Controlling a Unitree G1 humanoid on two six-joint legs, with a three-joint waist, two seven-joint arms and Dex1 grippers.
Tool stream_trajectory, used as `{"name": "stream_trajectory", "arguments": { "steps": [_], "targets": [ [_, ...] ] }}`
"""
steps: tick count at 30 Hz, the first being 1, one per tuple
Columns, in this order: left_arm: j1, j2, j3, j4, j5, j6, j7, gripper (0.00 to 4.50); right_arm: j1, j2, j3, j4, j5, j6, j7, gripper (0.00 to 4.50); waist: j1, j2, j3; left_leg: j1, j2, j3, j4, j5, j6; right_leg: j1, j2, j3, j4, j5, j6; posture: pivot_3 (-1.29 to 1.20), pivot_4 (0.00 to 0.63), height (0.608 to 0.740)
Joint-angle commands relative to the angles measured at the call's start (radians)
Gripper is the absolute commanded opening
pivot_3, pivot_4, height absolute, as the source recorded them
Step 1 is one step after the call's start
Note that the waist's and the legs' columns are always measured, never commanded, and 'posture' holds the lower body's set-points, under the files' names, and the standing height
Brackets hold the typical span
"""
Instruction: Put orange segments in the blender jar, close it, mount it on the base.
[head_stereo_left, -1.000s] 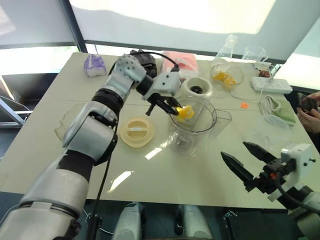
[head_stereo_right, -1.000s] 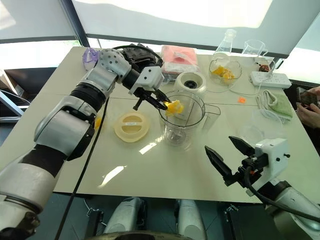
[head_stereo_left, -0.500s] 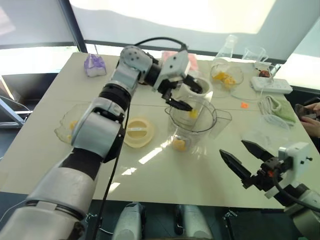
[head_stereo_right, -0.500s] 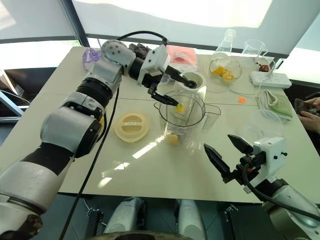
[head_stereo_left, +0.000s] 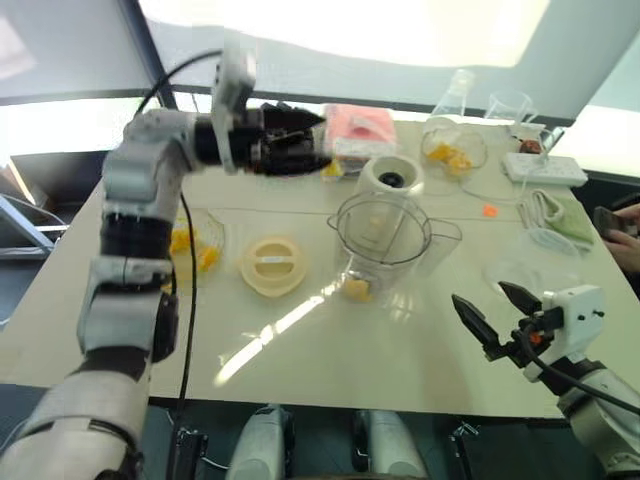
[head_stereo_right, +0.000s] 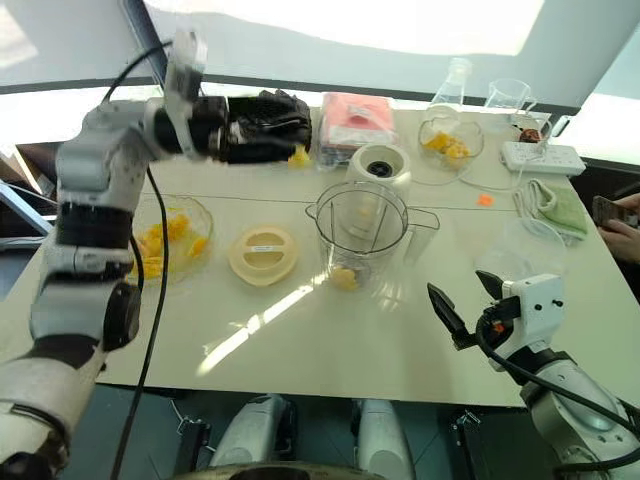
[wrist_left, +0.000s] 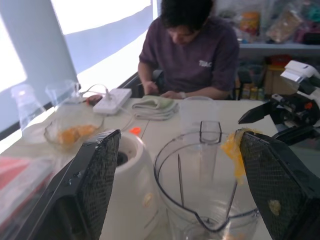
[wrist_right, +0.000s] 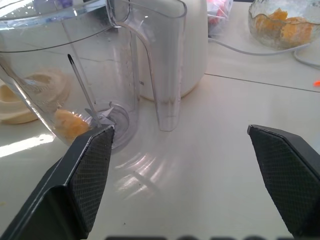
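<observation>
Your left hand (head_stereo_right: 262, 126) has let go of its orange chunk and pulled away from the tall clear plastic blender jar (head_stereo_right: 360, 235). It now sits back over the far side of the pale surface (head_stereo_right: 330, 350), fingers spread wide and empty, though the left wrist view shows a smear of pulp clinging to one finger (wrist_left: 232, 150). A second ago that hand was pinched shut on a piece right above the jar mouth.

The dropped glossy orange segment (wrist_right: 70, 125) lies at the jar bottom beside the blade, so loading has begun. More segments wait in the shallow glass bowl (head_stereo_right: 165, 240) to the left of the flat cream round lid (head_stereo_right: 262, 254). I judge that several more trips are needed before closing.

The squat cream-white base (head_stereo_right: 378, 164) stands just behind the jar, unmounted. Your right hand (head_stereo_right: 465, 305) hovers low near the front edge, fingers wide, holding nothing.

The person's dark shirt in the left wrist view carries small white lettering, too blurred to read. The lid's centre label is also illegible.
</observation>
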Motion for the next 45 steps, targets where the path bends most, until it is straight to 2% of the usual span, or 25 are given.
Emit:
{"name": "stream_trajectory", "arguments": {
  "steps": [1,5,9,14,17,20,25,30,33,34,41,43,45],
  "targets": [
    [0.054,0.017,0.052,-0.237,-0.097,0.139,0.116,3.82,-0.024,0.015,-0.067,0.043,-0.011,-0.042,0.009,4.5,-0.002,0.0,0.0,0.0,0.0,0.0,0.0,0.0,0.0,0.001,0.0,0.001,-0.001,0.0,0.0,0.0,0.15,0.74],
    [0.202,0.057,0.053,-0.405,-0.171,0.225,0.149,3.82,-0.034,0.033,-0.106,0.109,-0.129,-0.103,-0.04,4.5,-0.006,0.001,-0.001,0.005,-0.001,0.001,0.0,0.0,0.0,0.006,0.0,0.003,-0.003,0.0,0.0,0.0,0.15,0.74],
    [0.344,0.101,0.026,-0.509,-0.2,0.226,0.153,3.82,-0.022,0.039,-0.151,0.137,-0.186,-0.118,-0.058,4.5,-0.007,0.001,0.0,0.008,-0.001,0.002,-0.001,0.0,0.0,0.006,0.001,0.004,-0.001,-0.001,0.0,0.0,0.15,0.74],
    [0.424,0.084,0.0,-0.522,-0.176,0.164,0.197,3.82,-0.014,0.043,-0.202,0.172,-0.224,-0.13,-0.063,4.5,-0.004,0.002,0.0,0.011,0.0,0.001,-0.001,0.0,-0.001,0.009,0.001,0.004,0.0,-0.001,-0.001,0.0,0.15,0.74],
    [0.421,0.063,-0.014,-0.485,-0.163,0.119,0.219,3.82,-0.024,0.052,-0.203,0.177,-0.231,-0.123,-0.066,4.5,-0.005,0.002,0.0,0.012,-0.001,0.002,-0.001,0.0,-0.001,0.01,0.001,0.004,-0.001,-0.001,-0.001,0.0,0.15,0.74],
    [0.351,0.043,-0.046,-0.413,-0.135,0.051,0.206,3.82,-0.037,0.07,-0.185,0.16,-0.234,-0.122,-0.071,4.5,-0.005,0.001,0.0,0.012,-0.001,0.002,-0.001,0.0,-0.001,0.009,0.001,0.004,-0.001,-0.001,-0.001,0.0,0.15,0.74],
    [0.044,-0.041,-0.189,-0.038,0.062,-0.263,0.108,3.82,-0.07,0.134,-0.137,0.145,-0.258,-0.144,-0.099,4.5,-0.001,0.002,-0.001,0.011,-0.004,0.001,-0.001,0.001,-0.001,0.01,0.001,0.004,-0.003,0.0,-0.001,0.0,0.15,0.74],
    [-0.143,-0.095,-0.296,0.276,0.195,-0.533,-0.054,3.82,-0.081,0.192,-0.116,0.129,-0.284,-0.171,-0.127,4.5,-0.009,0.003,-0.001,0.01,-0.005,0.004,-0.003,-0.001,0.001,0.008,0.001,0.006,-0.005,-0.001,0.0,0.0,0.15,0.74],
    [-0.211,-0.111,-0.36,0.443,0.274,-0.685,-0.161,2.99,-0.071,0.229,-0.113,0.107,-0.297,-0.189,-0.146,4.5,-0.006,0.003,0.0,0.009,-0.005,0.004,-0.005,-0.001,0.002,0.006,0.002,0.006,-0.005,-0.001,0.0,0.0,0.15,0.74],
    [-0.236,-0.12,-0.371,0.499,0.299,-0.743,-0.171,2.53,-0.064,0.244,-0.114,0.095,-0.298,-0.195,-0.153,4.5,-0.006,0.004,0.0,0.009,-0.005,0.003,-0.005,-0.001,0.002,0.006,0.003,0.006,-0.005,-0.002,0.0,0.0,0.15,0.74],
    [-0.395,-0.188,-0.359,0.739,0.387,-0.976,-0.163,2.53,-0.025,0.316,-0.098,0.039,-0.315,-0.222,-0.178,4.5,-0.004,0.003,0.0,0.001,-0.004,0.001,-0.002,-0.001,0.002,0.002,0.001,0.004,-0.005,-0.002,-0.001,0.0,0.15,0.74],
    [-0.424,-0.203,-0.337,0.778,0.379,-0.98,-0.167,2.53,-0.024,0.327,-0.089,0.036,-0.318,-0.228,-0.181,4.5,-0.004,0.003,0.0,-0.001,-0.003,0.001,-0.002,-0.001,0.002,0.001,0.001,0.004,-0.006,-0.002,0.0,0.0,0.15,0.74],
    [-0.453,-0.225,-0.296,0.808,0.342,-0.9,-0.166,2.53,-0.025,0.331,-0.084,0.038,-0.324,-0.236,-0.183,4.5,-0.004,0.003,0.0,-0.002,-0.004,0.001,-0.002,-0.001,0.002,0.0,0.001,0.004,-0.006,-0.002,0.0,0.0,0.15,0.74]
  ]
}}
